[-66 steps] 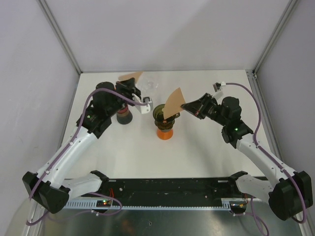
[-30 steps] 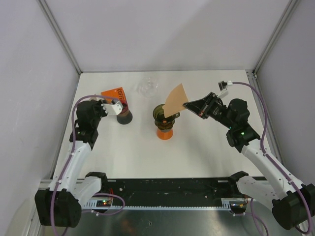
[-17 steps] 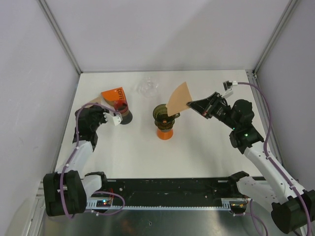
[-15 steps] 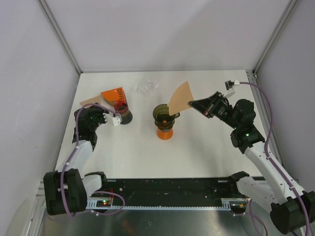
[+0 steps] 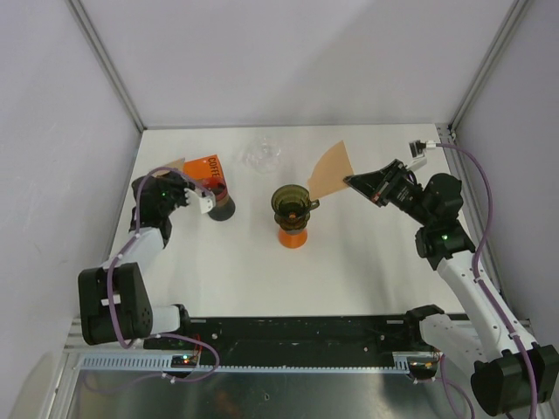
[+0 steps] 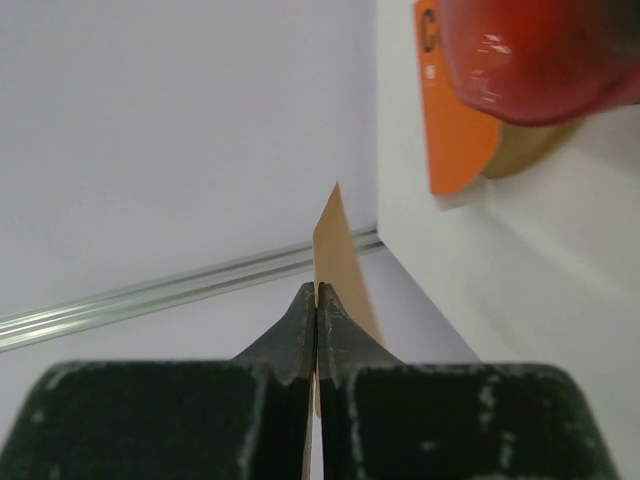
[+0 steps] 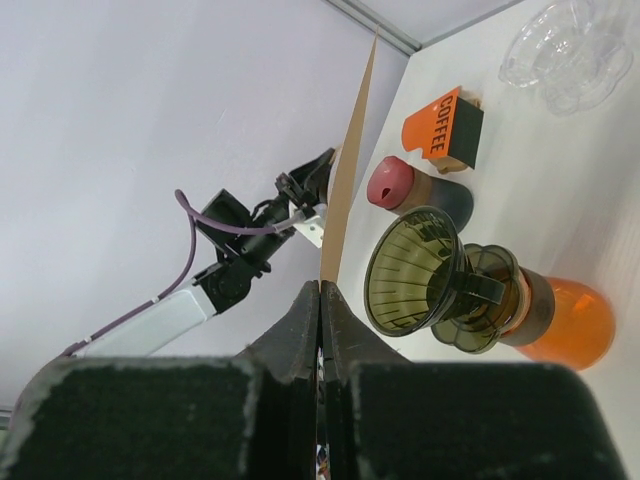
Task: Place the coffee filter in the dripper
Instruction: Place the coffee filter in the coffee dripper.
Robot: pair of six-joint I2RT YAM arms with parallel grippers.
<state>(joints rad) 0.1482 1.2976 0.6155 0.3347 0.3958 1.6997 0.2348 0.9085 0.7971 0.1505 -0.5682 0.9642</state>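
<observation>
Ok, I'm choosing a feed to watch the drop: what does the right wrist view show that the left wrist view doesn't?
Right wrist only: the dripper on its orange base, a clear glass dish, the left arm, and the right fingers shut on a brown filter. Left wrist only: the left fingers up close, shut on a second filter. Both: the orange coffee box and the red-topped jar.

"COFFEE" in dark capitals on the side of the orange box, the same word small in the top view, only "C" legible in the left wrist view
</observation>
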